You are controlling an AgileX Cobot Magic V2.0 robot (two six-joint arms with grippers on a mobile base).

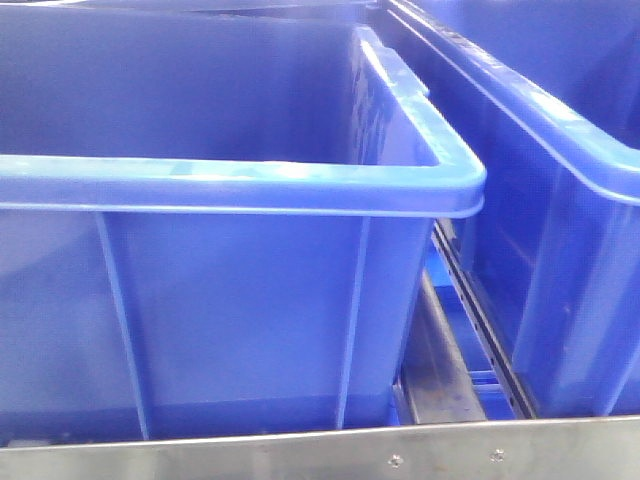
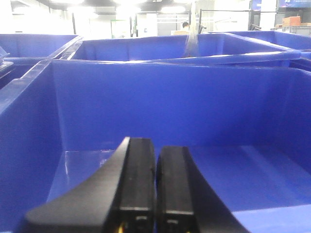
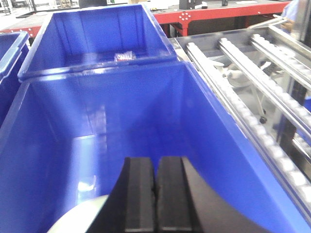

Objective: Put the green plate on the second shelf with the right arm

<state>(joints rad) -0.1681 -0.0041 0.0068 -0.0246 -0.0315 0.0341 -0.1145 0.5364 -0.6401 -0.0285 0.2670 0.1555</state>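
Hanging over a blue bin (image 3: 97,121), the right gripper (image 3: 155,194) has its jaws pressed together on nothing — the green plate (image 3: 77,218) is close by its fingers, above the bin's floor. The left gripper (image 2: 155,184) is likewise closed and empty, above the near rim of another bin (image 2: 170,111).

No legible text, label, brand or number anywhere.
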